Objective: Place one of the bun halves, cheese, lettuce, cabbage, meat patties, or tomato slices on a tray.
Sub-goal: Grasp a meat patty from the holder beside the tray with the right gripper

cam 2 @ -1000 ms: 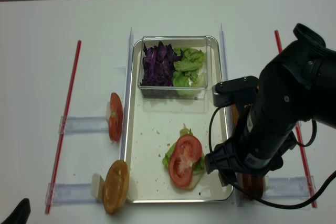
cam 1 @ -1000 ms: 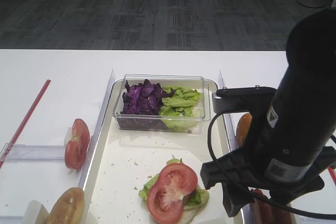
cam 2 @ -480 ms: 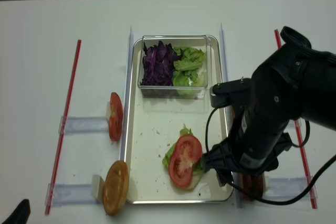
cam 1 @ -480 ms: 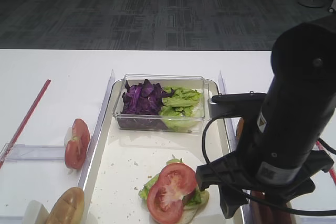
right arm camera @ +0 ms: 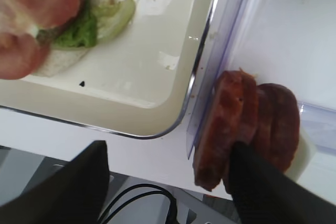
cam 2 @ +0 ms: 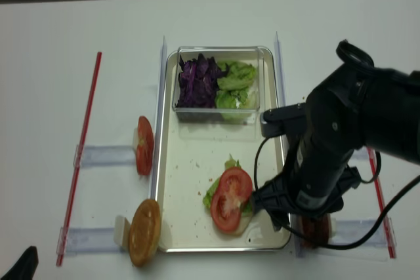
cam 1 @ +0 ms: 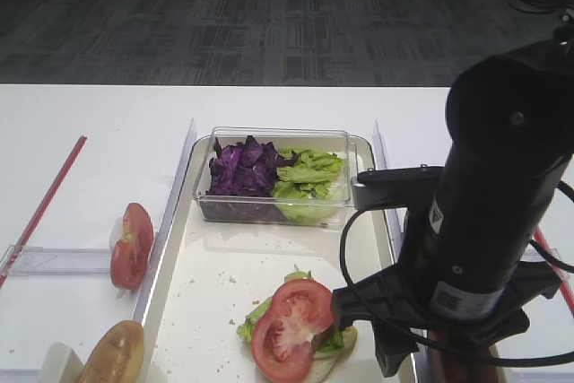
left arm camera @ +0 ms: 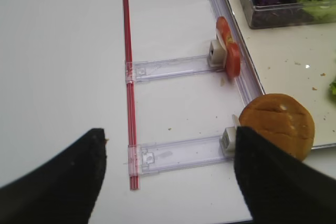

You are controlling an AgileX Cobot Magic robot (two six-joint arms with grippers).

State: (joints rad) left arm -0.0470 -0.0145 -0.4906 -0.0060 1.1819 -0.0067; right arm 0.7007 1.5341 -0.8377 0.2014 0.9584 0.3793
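Note:
Meat patties (right arm camera: 247, 124) stand on edge in a clear holder just outside the tray's (right arm camera: 157, 103) right rim. My right gripper (right arm camera: 169, 146) hangs open over them; its right finger (right arm camera: 262, 187) overlaps the front patty and its left finger (right arm camera: 73, 192) is over the white table. On the tray lies a tomato slice (cam 1: 291, 325) on lettuce and a bun base. My left gripper (left arm camera: 168, 132) is open and empty above the table, with a bun half (left arm camera: 277, 124) and upright tomato slices (left arm camera: 229, 51) beside it. Cabbage (cam 1: 240, 168) and lettuce (cam 1: 309, 172) fill a box. Cheese is out of view.
The clear plastic box (cam 1: 273, 177) stands at the far end of the tray. Clear plastic rails (left arm camera: 173, 67) and a red strip (left arm camera: 127, 77) lie on the table left of the tray. The right arm's bulk (cam 1: 484, 248) covers the tray's right edge.
The right arm has shifted left, toward the tray's right rim. The food on the tray and the left gripper have not moved.

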